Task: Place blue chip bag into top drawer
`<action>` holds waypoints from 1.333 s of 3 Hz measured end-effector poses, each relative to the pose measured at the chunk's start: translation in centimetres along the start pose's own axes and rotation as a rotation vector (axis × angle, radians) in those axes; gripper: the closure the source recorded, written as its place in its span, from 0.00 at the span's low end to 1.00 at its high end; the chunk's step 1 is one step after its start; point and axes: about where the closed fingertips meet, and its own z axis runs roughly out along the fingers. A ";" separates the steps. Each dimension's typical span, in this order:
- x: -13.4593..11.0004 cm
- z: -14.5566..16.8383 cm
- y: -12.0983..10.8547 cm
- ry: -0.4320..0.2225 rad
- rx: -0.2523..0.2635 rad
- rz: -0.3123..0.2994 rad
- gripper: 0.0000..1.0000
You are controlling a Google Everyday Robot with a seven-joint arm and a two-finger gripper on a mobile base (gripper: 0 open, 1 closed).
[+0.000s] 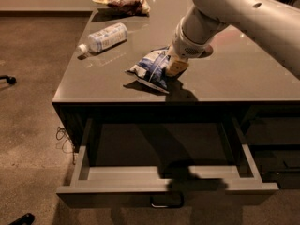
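The blue chip bag (pixel 149 69), crinkled with white panels, lies on the grey table top (pixel 243 74) near its front edge. My gripper (pixel 176 66) reaches down from the upper right and sits at the bag's right end, touching or just over it. The arm hides the bag's right side. The top drawer (pixel 159 174) is pulled out wide below the table's front edge. Its front panel carries a small metal handle (pixel 166 203). The arm's shadow falls across the drawer.
A plastic bottle (pixel 105 36) lies on its side at the table's left. A brown-reddish snack bag (pixel 123 0) lies at the back. More drawer fronts (pixel 276 168) stand at the lower right. A loose cable (pixel 63 135) hangs by the left leg.
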 end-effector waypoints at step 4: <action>-0.2 -12.9 5.8 -0.149 0.072 0.055 1.00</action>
